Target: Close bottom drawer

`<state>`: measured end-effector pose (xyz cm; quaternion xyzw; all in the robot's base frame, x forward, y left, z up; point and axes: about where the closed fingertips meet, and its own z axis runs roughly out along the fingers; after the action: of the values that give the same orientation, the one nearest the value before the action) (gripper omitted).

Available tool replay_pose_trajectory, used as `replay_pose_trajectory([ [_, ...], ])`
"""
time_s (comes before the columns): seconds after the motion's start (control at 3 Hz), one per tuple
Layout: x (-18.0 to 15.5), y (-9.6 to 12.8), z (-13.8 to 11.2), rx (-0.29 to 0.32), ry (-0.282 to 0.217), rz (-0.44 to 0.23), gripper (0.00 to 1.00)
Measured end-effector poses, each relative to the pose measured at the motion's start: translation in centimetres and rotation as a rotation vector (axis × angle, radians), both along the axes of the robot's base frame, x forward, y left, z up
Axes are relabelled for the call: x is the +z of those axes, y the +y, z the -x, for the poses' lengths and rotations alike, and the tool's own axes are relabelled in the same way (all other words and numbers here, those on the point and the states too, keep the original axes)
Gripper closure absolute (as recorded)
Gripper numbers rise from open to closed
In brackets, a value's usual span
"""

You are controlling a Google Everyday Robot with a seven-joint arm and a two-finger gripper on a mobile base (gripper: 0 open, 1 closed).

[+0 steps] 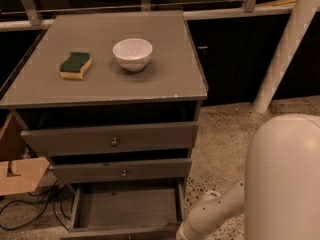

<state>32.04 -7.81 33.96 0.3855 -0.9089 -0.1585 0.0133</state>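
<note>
The bottom drawer [125, 209] stands pulled out beneath the worktop's [165, 79] front edge, not yet pushed. The gripper [182, 233] sits low under the front right corner, beside the drawer's front; released or clenched, I cannot tell. Next it likely needs to square up on the front panel and push straight in; bare floor [225, 149] to the right gives room

White arm [216, 211] angles down-left, claw hidden past the bottom edge.
</note>
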Motion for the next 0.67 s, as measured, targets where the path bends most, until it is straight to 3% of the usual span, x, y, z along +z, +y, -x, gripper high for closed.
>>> replay_pose_trajectory([
  [0.67, -1.5, 2.7, -5.7, -0.138, -0.079, -0.128, 1.00],
])
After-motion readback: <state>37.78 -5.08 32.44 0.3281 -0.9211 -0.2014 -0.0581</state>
